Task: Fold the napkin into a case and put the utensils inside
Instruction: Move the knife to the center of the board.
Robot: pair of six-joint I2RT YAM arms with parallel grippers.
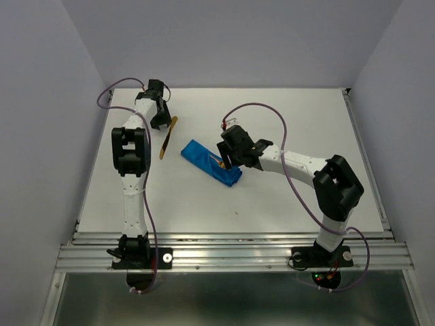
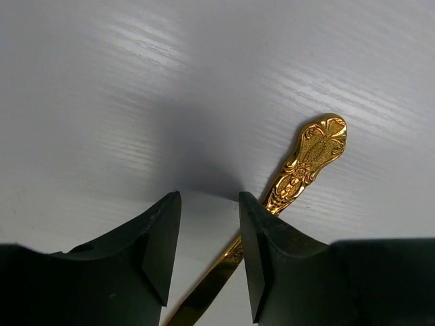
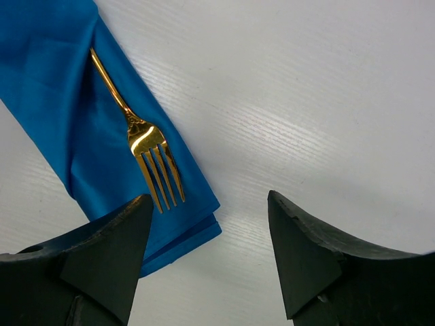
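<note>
Golden metal utensil (image 2: 309,153): stiff, thin, slick; left hand (image 2: 209,224) partly open, empty, handle just outside its grasp; pinch mid-handle.

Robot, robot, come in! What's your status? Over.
Both claws open. Left claw over gold utensil handle on table. Fork lying on folded blue napkin beside right claw. Nothing in the way.

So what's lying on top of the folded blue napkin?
A gold fork lies on the napkin, with its tines and neck in plain view. Its handle disappears at a fold, so the far end is covered. Whether anything else sits inside the folds cannot be seen.
</note>
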